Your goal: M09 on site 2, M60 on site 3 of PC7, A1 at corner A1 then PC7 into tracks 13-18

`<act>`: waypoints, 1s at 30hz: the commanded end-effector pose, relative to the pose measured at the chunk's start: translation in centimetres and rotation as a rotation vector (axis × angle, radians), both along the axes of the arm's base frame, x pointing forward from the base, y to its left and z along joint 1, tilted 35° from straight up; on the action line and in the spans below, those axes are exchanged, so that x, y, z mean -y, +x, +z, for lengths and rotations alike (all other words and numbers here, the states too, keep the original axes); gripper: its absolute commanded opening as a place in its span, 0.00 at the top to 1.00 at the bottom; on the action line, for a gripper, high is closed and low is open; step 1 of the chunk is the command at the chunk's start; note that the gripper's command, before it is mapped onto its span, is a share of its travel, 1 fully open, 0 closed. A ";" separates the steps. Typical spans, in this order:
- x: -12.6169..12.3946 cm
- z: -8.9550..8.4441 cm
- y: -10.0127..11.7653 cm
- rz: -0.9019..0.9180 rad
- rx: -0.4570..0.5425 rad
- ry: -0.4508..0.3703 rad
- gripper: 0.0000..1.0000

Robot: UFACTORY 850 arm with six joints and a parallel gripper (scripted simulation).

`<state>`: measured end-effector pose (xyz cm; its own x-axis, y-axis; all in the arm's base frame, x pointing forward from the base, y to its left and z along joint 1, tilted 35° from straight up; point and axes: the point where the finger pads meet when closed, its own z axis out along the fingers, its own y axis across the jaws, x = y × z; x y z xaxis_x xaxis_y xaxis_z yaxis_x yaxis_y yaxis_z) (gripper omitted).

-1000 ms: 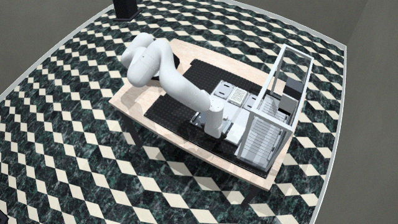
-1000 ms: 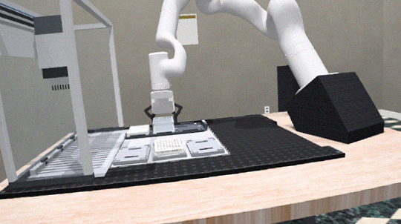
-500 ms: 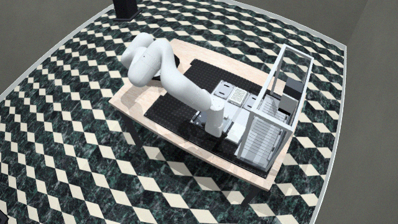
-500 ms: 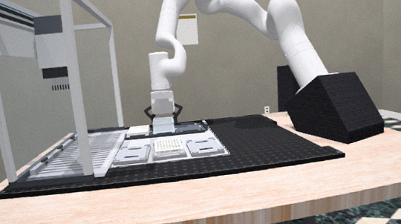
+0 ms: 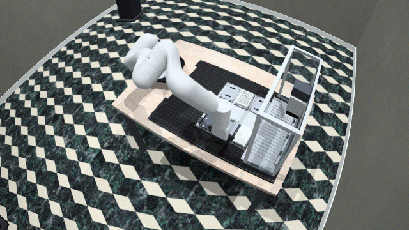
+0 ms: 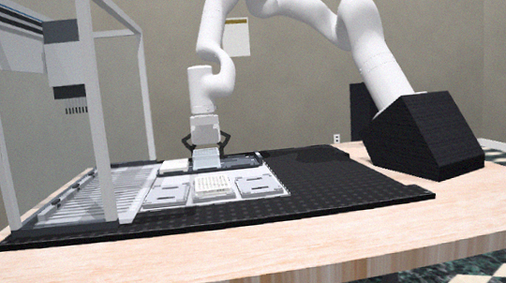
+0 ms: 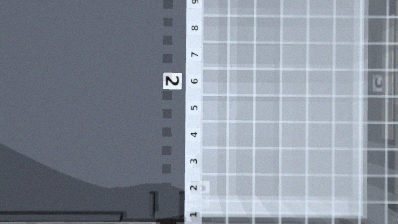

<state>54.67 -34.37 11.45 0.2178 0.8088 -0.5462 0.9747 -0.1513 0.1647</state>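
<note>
The top view hangs high above the room, tilted, taking in the whole table with the arm's base at its far left and the instrument frame at right. The exterior view sits low at the table's edge, level and close, looking across the black mat toward the wall; here the frame stands left. Both share the row of nests. The wrist view stares straight down, very near, onto a gridded plate and the site label 2.
</note>
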 end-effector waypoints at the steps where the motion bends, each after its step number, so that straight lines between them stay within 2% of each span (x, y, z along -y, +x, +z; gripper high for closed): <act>1: -0.1 0.0 0.1 0.001 0.002 0.000 0.00; 30: -0.2 -0.1 0.1 0.001 0.002 0.000 0.00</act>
<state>54.75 -34.05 11.23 0.2175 0.8093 -0.5457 0.9747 -0.1509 0.1647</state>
